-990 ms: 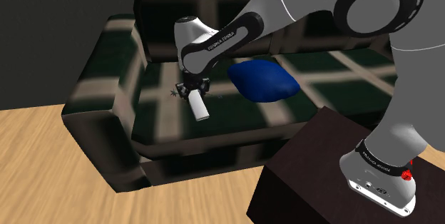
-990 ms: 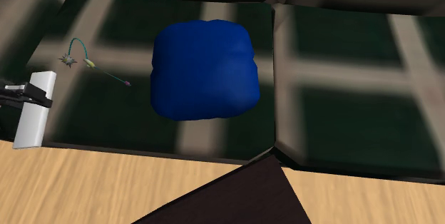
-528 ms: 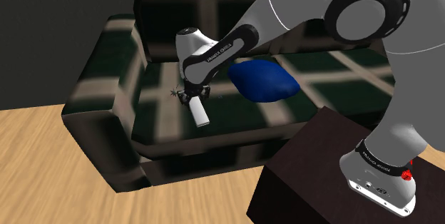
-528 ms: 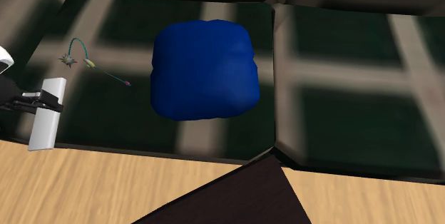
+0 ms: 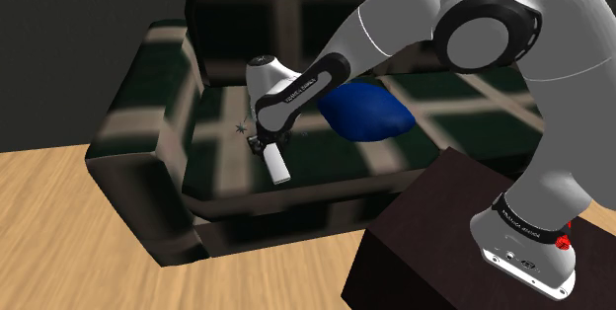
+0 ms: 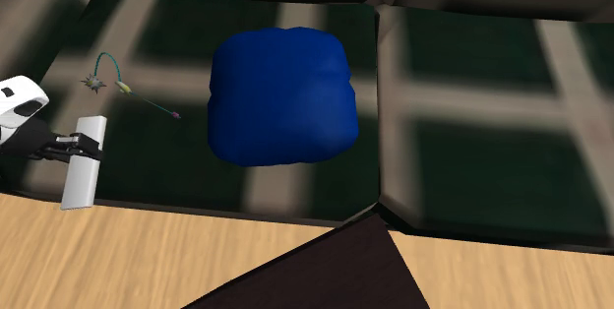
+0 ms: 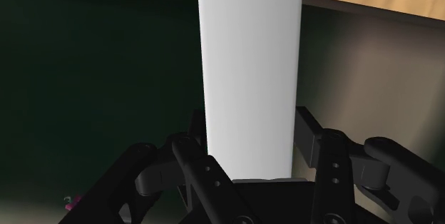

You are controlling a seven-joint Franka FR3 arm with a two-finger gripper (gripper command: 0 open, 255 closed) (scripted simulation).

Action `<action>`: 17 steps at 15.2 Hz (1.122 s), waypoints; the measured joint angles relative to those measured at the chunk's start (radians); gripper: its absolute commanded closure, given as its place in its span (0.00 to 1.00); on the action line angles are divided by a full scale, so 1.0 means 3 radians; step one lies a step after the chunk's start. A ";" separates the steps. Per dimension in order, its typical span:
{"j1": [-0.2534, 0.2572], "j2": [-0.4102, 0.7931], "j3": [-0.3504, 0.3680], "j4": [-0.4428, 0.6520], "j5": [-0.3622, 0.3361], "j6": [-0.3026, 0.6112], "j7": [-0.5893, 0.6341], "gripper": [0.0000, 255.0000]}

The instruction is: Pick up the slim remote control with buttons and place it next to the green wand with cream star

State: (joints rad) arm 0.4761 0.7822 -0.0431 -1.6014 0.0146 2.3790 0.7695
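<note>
The remote (image 5: 276,165) (image 6: 82,175) (image 7: 248,73) is a slim plain white bar, drawn without visible buttons. My gripper (image 5: 265,143) (image 6: 79,147) (image 7: 249,140) is shut on its upper end, and the bar hangs tilted above the front part of the sofa seat. The wand (image 5: 240,128) (image 6: 120,85) is a thin green curved stick with a small spiky star head; it lies on the seat cushion behind the gripper, toward the sofa's backrest. A pink tip of the wand (image 6: 176,115) points at the blue cushion.
A blue cushion (image 5: 363,111) (image 6: 281,92) lies on the dark green plaid sofa (image 5: 158,150) (image 6: 472,81), to the right of the wand in both exterior views. Wooden floor (image 5: 59,249) (image 6: 148,258) runs in front. My dark stand (image 5: 434,229) sits at the shoulder view's lower right.
The gripper with the remote has moved to the right in the second exterior view and slightly lower, toward the seat's front; more of the white wrist has come into that view.
</note>
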 measured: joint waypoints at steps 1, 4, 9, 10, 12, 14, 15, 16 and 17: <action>0.0002 0.0034 0.0001 0.0013 0.0001 0.0021 0.0004 1.00; 0.0004 0.0132 0.0005 0.0039 0.0003 0.0094 0.0008 1.00; -0.0001 0.0227 0.0007 0.0072 0.0005 0.0154 0.0005 1.00; -0.0001 0.0229 0.0007 0.0074 0.0005 0.0155 0.0005 1.00; -0.0001 0.0230 0.0007 0.0075 0.0005 0.0156 0.0005 1.00; -0.0001 0.0230 0.0007 0.0076 0.0005 0.0156 0.0005 0.00; -0.0001 0.0230 0.0007 0.0077 0.0005 0.0156 0.0005 0.00; -0.0001 0.0230 0.0007 0.0077 0.0005 0.0156 0.0005 0.00; -0.0001 0.0230 0.0007 0.0077 0.0005 0.0156 0.0005 0.00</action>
State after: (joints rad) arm 0.4757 0.8513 -0.0410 -1.5784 0.0162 2.4259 0.7711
